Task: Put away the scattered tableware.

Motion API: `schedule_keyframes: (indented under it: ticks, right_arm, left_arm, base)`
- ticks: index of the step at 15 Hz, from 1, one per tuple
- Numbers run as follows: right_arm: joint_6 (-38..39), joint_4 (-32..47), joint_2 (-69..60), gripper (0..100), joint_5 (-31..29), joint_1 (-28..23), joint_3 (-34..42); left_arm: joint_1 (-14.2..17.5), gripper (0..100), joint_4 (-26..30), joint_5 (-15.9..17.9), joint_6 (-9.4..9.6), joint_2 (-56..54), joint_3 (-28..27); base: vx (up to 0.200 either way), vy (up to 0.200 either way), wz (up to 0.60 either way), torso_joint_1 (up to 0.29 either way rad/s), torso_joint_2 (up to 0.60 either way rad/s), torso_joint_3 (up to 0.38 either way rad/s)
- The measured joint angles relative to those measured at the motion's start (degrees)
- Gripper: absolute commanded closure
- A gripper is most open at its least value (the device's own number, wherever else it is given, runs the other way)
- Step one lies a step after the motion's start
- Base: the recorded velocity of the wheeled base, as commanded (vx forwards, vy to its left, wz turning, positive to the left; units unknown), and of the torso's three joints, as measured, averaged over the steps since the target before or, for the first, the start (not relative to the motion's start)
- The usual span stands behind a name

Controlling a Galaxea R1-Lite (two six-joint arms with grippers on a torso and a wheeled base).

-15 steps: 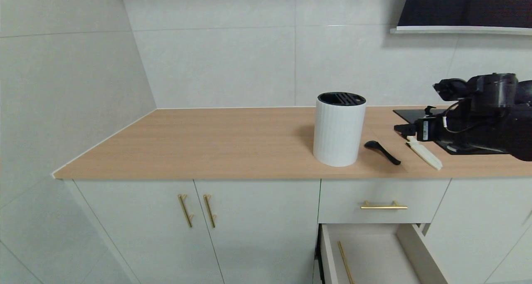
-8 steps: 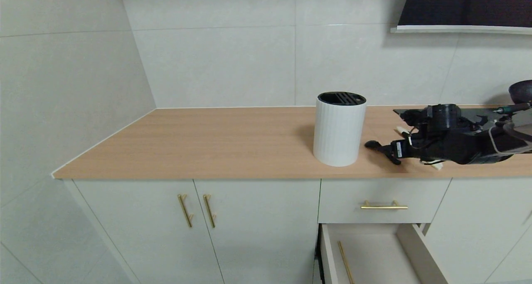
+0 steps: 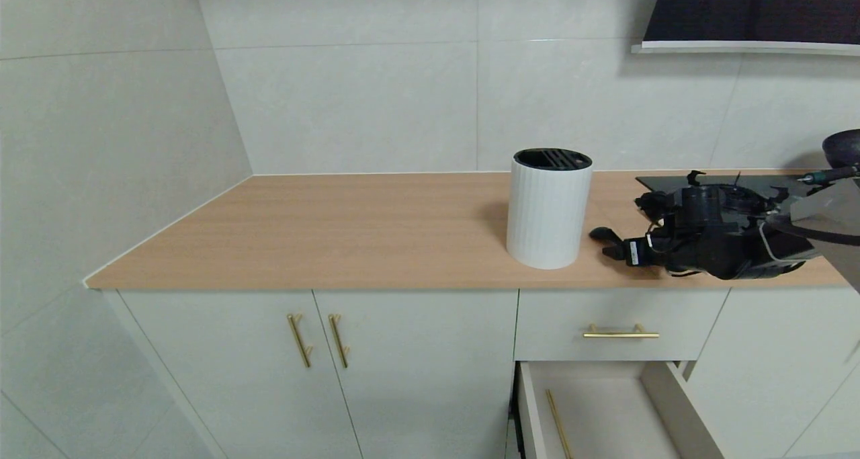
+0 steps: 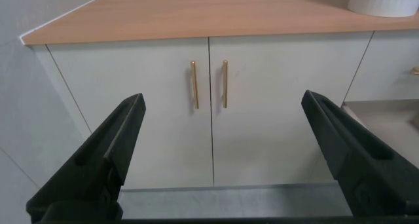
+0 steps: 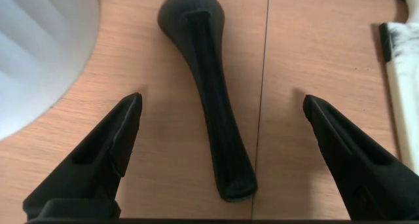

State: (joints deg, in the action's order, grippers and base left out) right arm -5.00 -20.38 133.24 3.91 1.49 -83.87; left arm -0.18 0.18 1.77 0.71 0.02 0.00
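Observation:
A black spoon (image 5: 209,106) lies flat on the wooden counter (image 3: 336,230), just right of the white ribbed utensil holder (image 3: 549,207); its bowl (image 3: 600,233) points toward the holder. My right gripper (image 3: 617,249) is low over the counter and open, one finger on each side of the spoon's handle (image 5: 221,103). A white knife-like piece (image 5: 400,93) lies beside the spoon, farther from the holder. My left gripper (image 4: 221,101) is open and holds nothing, below counter height in front of the cabinet doors (image 4: 209,106).
A lower drawer (image 3: 662,398) stands pulled open under the counter's right part, with a thin gold stick (image 3: 557,422) inside. Above it is a closed drawer with a gold handle (image 3: 619,333). A black cooktop (image 3: 662,183) lies behind the right arm.
My right arm has come down and moved left, from above the white piece to straddling the black spoon. It now hides the white piece in the head view.

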Motion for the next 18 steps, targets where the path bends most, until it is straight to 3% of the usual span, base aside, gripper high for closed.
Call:
schedule_keyframes:
  ticks: [1,11,14,18]
  right_arm:
    - [0.00,0.02,0.38,100,-0.06,0.00,-0.24]
    - [3.25,0.71,-0.02,100,-2.19,0.07,-0.39]
    - [6.41,0.51,-7.06,100,-2.68,0.71,5.75]
    - [7.24,0.62,-22.33,100,-2.39,1.78,22.82]
  left_arm:
    - [0.00,0,0.00,0.00,0.00,0.00,0.00]
    - [0.00,0,0.00,0.00,0.00,0.00,0.00]
    - [0.02,0,0.00,0.01,0.00,0.00,0.00]
    - [0.02,0,0.00,0.00,-0.02,0.00,0.00]
  base:
    - [0.000,0.000,0.00,0.000,0.00,0.000]
    - [0.000,0.000,0.00,0.000,0.00,0.000]
    - [0.000,0.000,0.00,0.000,0.00,0.000]
    - [0.000,0.000,0.00,0.000,0.00,0.000]
